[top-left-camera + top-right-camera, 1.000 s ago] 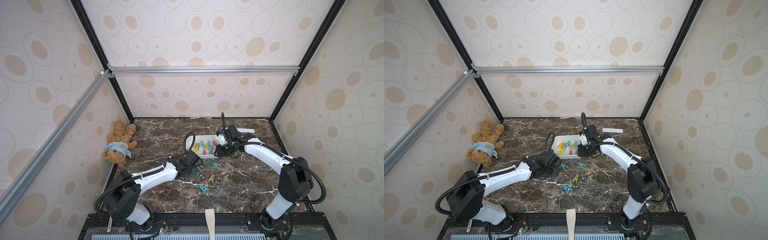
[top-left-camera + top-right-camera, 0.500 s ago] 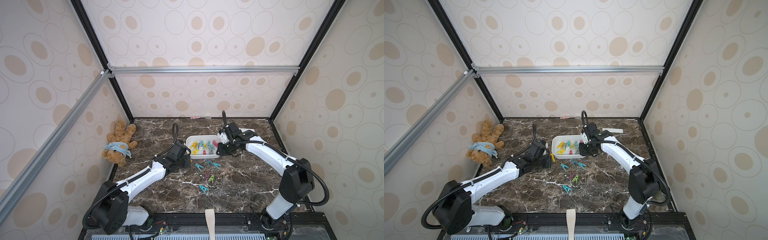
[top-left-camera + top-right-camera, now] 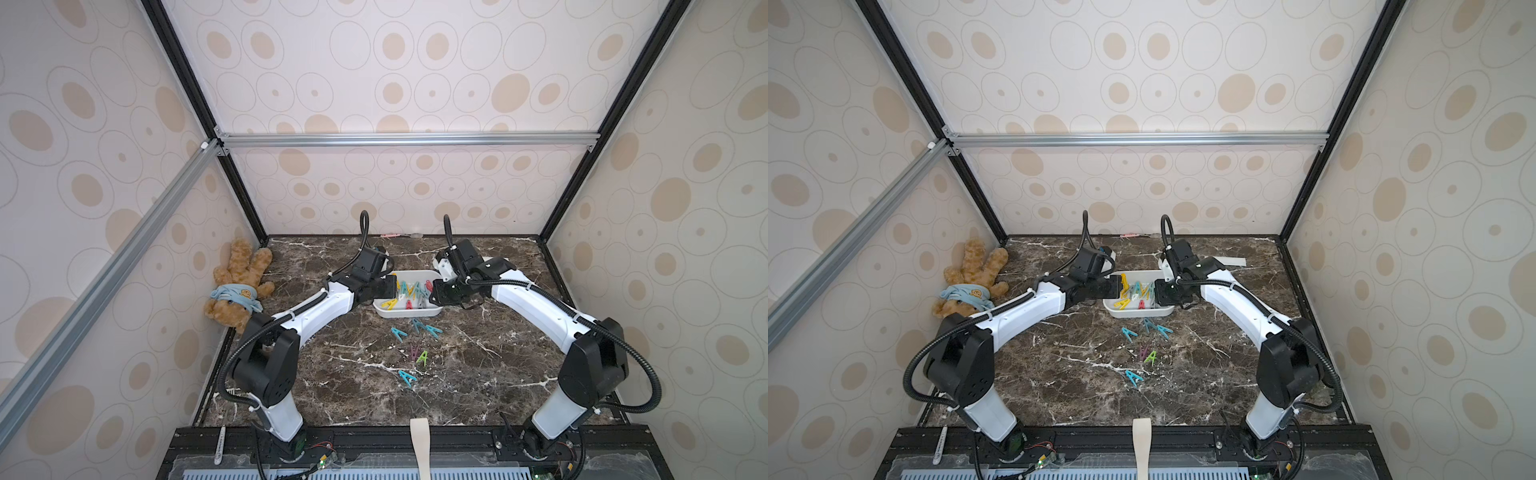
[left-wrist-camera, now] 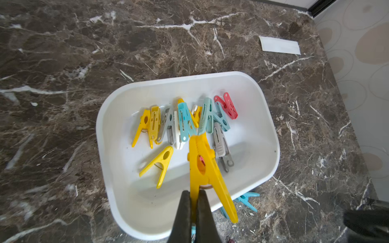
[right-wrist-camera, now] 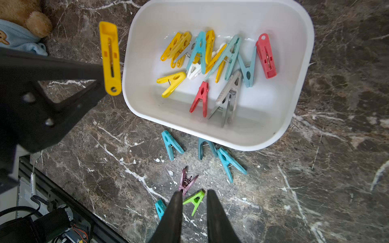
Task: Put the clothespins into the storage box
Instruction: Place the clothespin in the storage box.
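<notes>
Clothespin [image 4: 203,168] brought to storage box [image 4: 143,206], left fingers [image 4: 184,210] pinching

Left arm [image 3: 328,305] and right arm [image 3: 536,305]: white shells, black joint housings. Black ribbed cables [image 3: 365,232] loop alongside. Fingers [image 5: 174,216] black, tapered.

The storage box [image 4: 252,126] is smooth white plastic with a soft sheen. The clothespins [image 4: 144,123] are coloured plastic, mostly matt, with thin metal wire springs; the yellow clothespin [image 4: 207,151] shows a coppery metal ring. The tabletop [image 4: 84,52] looks like brown marble veined white, scuffed and dull. The left gripper [image 4: 194,194] has matt black fingers [image 4: 183,212]. The teddy bear [image 3: 239,286] is fuzzy plush with a light-blue cloth wrap. The strip [image 4: 280,45] looks like matt white paper. The rail [image 3: 407,139] is brushed metal
</notes>
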